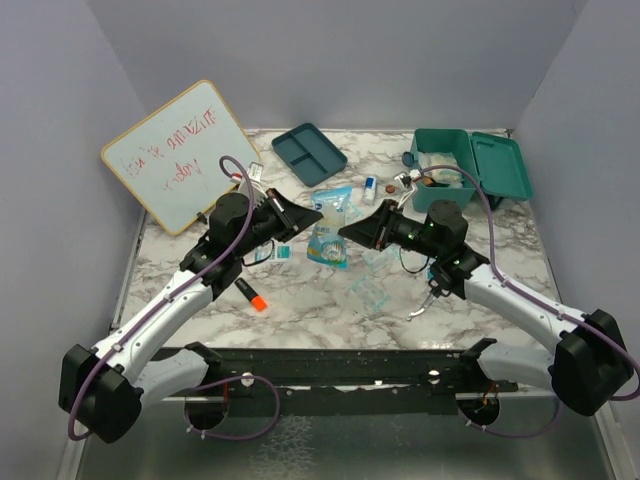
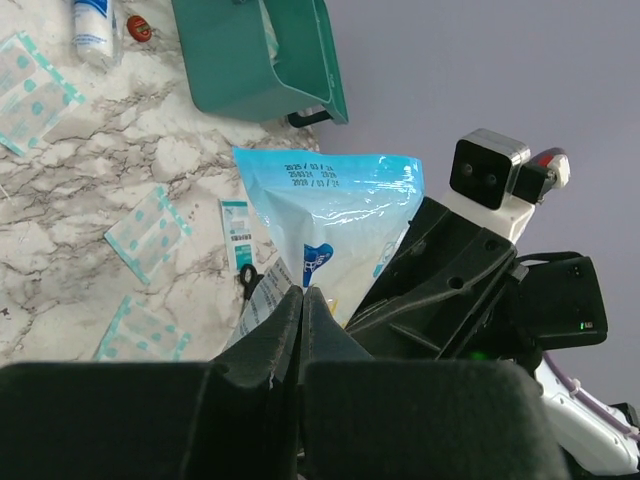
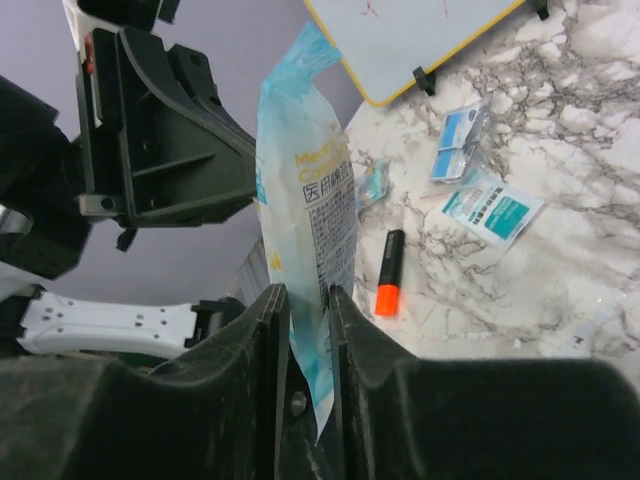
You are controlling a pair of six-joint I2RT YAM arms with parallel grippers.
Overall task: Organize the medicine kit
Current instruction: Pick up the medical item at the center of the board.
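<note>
Pouch point(image 1: 332, 238) is hanging above the surface point(image 1: 330, 310), my left gripper point(image 1: 318, 213) pinching one edge shut, my right gripper point(image 1: 346, 231) clamping the other. Kit point(image 1: 445, 143) is sitting open at the far right corner.

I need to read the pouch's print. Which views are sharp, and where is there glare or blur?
Top external: evenly lit and sharp, but the blue pouch print is too small. Left wrist: sheen on the film, date lines readable, left claw blurred. Right wrist: print soft, right claw out of focus.
</note>
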